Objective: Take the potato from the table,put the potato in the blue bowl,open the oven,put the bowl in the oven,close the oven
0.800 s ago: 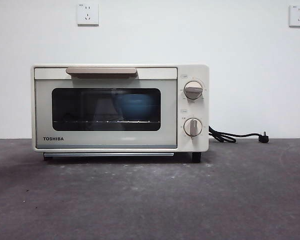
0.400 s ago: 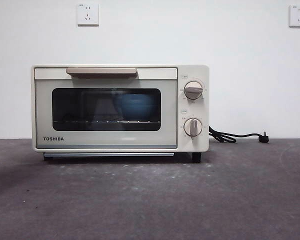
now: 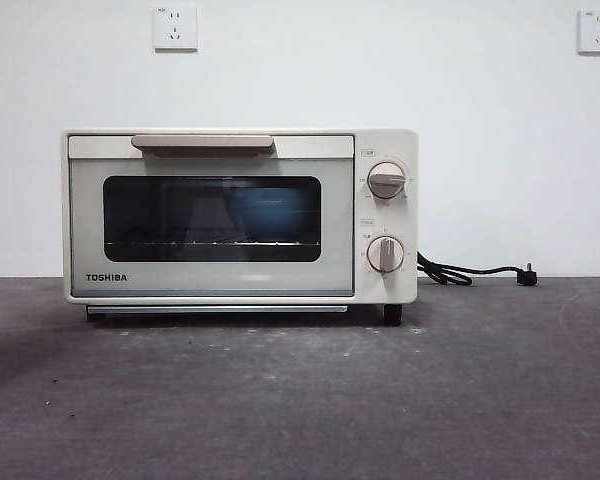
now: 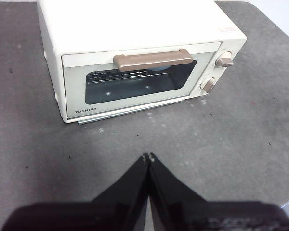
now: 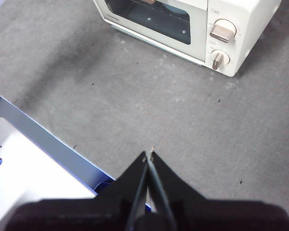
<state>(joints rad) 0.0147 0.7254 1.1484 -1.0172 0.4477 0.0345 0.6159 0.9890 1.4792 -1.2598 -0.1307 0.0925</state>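
— Two grippers, both idle?

— Both. The left gripper (image 4: 148,157) hangs above bare table (image 4: 221,144) in front of the oven (image 4: 135,53), its jaws pressed together with nothing between them. The right gripper (image 5: 149,154) is the same: jaws together, empty, over the table (image 5: 135,96) well short of the oven's (image 5: 216,29) knob end. Neither shows in the front view.

— State of the oven?

— Door shut, flush with the casing; tan handle (image 3: 203,143) across the top edge of the door. It stands on the table (image 3: 300,400) close to the white wall (image 3: 380,70), with both knobs (image 3: 386,180) to the right of the door in the front view.

— The bowl?

— Inside. Through the dark window the bowl (image 3: 272,212) shows as a blue shape on the wire rack (image 3: 212,243), towards the knob side. The left wrist view gives only a sliver of blue behind the handle.

— And the potato?

— Cannot be made out; the glass is too dark.

— Room to move?

— Open table lies in front of the oven. In the right wrist view the table's edge runs just beside the right gripper, with a pale surface (image 5: 24,163) beyond it. A black power cord (image 3: 470,272) lies on the table by the wall, past the knob end, unplugged. Two wall sockets (image 3: 175,28) sit high above.
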